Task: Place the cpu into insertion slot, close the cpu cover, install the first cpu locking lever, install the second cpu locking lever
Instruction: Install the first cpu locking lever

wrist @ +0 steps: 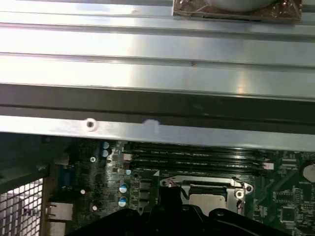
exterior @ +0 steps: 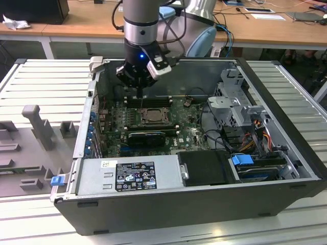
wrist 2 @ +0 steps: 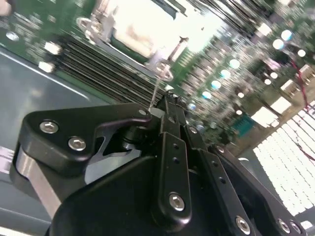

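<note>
Fingers (wrist 2: 165, 105) black, drawn together, apparently pinching thin lever wire (wrist 2: 156, 86). Just beyond: cpu (wrist: 209, 200), pale silvery square, seated in slot (exterior: 152, 116) under metal cover (wrist: 202, 183). Open case (exterior: 286, 168) holds green motherboard (exterior: 189, 130).

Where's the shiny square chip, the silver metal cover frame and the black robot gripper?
pale silvery cpu (wrist: 209, 200), first wrist view, its top face.
silvery metal cpu cover (wrist: 197, 181), first wrist view, its far edge.
black gripper (exterior: 139, 92), exterior view, fingertips.
</note>
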`<state>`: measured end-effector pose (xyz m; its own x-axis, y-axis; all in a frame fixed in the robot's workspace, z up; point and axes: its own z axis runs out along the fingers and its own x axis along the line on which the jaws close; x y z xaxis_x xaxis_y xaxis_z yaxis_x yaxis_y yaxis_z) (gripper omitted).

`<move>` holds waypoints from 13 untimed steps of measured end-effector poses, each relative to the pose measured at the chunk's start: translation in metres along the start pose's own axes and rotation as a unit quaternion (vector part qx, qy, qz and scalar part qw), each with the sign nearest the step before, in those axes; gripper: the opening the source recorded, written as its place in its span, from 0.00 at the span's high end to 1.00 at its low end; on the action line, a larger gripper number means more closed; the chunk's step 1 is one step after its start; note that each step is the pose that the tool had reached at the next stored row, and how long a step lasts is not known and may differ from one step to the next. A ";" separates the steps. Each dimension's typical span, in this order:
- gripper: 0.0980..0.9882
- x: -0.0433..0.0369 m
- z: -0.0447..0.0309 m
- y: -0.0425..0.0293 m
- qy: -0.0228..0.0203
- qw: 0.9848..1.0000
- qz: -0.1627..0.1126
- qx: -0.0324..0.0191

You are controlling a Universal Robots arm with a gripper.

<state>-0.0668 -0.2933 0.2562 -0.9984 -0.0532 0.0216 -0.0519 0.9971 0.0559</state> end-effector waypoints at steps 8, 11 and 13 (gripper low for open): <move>0.99 -0.0171 0.0043 -0.0021 -0.028 1.000 -0.002 -0.008; 0.99 -0.0175 0.0101 -0.0014 -0.028 1.000 -0.002 -0.008; 0.99 -0.0177 0.0142 -0.0015 -0.029 1.000 0.010 -0.008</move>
<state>-0.0494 -0.2930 0.2415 -0.9990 -0.0292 -0.0349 -0.0316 0.9970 0.0712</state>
